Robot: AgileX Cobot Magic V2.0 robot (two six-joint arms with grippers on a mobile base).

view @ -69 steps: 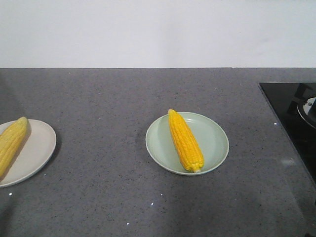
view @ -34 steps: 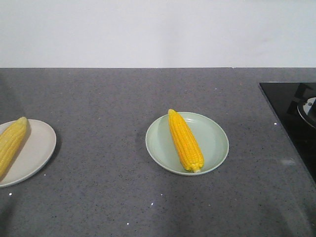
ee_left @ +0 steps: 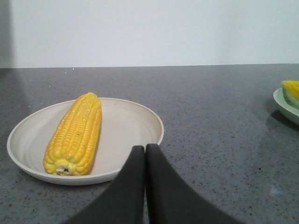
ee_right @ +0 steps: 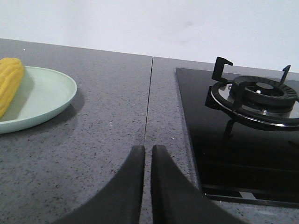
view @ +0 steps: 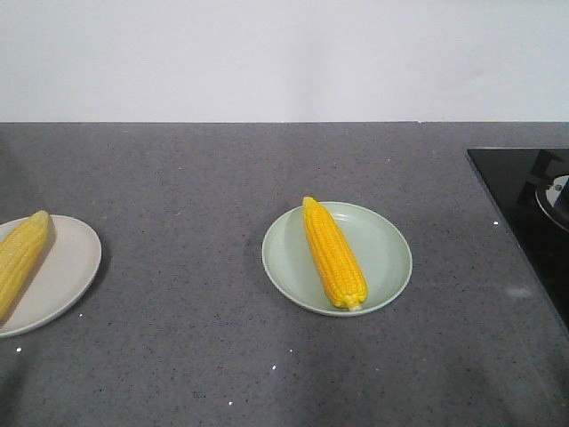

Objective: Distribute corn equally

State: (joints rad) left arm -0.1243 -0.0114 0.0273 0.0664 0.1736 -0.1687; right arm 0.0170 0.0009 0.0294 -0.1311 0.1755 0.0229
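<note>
Both grippers, left [ee_left: 145, 148] and right [ee_right: 147, 149], pressed together, empty. Corn cob [view: 333, 253] centre frame looks stiff, rounded, slippery; I'd pinch mid-length, across the kernels.

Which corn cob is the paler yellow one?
The cob on the beige plate at far left; the cob on the green plate is deeper yellow.

front view vs 1.0 s and 0.5 s ago | reflection on black glass hob [view: 524, 213] by burner edge [view: 558, 200] shifts slightly | no other visible change | nothing moved on surface [view: 178, 356]
</note>
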